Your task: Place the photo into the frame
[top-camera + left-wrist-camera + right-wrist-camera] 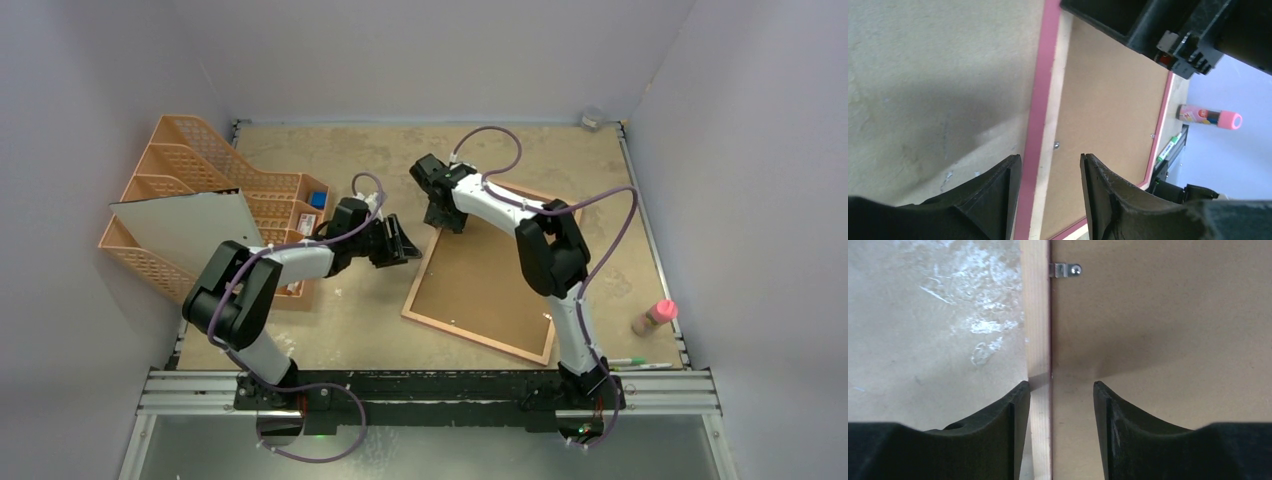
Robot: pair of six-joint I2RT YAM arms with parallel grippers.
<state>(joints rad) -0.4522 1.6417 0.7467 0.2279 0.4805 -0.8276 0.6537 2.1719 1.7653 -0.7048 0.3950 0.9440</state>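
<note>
Pink-bordered frame (1040,100) face down, left end effector (1050,160) spread, right end effector (1060,385) spread

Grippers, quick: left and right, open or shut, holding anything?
Left gripper: open, holding nothing, at the pink edge of the frame.
Right gripper: open, holding nothing, fingers either side of the frame's wooden rim.

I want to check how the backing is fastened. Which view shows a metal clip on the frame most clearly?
The right wrist view: the metal clip is large and sharp at the frame rim, over the backing board. The left wrist view shows clips as tiny specks; the top view does too.
</note>
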